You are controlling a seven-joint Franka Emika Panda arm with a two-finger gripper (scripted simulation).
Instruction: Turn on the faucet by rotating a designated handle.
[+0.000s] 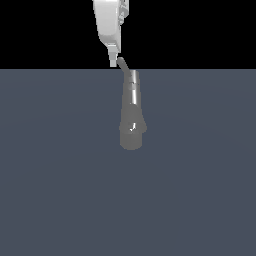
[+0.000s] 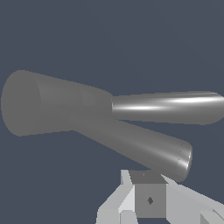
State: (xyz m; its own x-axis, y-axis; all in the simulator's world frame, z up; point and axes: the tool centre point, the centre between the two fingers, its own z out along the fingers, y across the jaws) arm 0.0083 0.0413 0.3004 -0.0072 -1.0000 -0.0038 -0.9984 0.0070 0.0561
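Observation:
The faucet [image 1: 132, 112] is a grey metal fixture lying lengthwise on the floor, wide rounded end nearest in the exterior view, shiny slim part [image 1: 133, 82] farther off. The handle [image 1: 123, 63], a short dark rod, juts from that narrow far end toward the exterior view's left. My gripper [image 1: 114, 60] hangs from the white arm with its fingertips right beside the handle's tip. In the wrist view the handle [image 2: 140, 146] runs slantwise across the faucet [image 2: 35, 103] and ends just above my gripper [image 2: 149, 192]. The fingers look pressed together with nothing between them.
A plain blue-grey floor [image 1: 60, 190] stretches all around the faucet. Beyond its far edge the background is black. The white arm [image 1: 107, 22] comes down from above at the faucet's far end.

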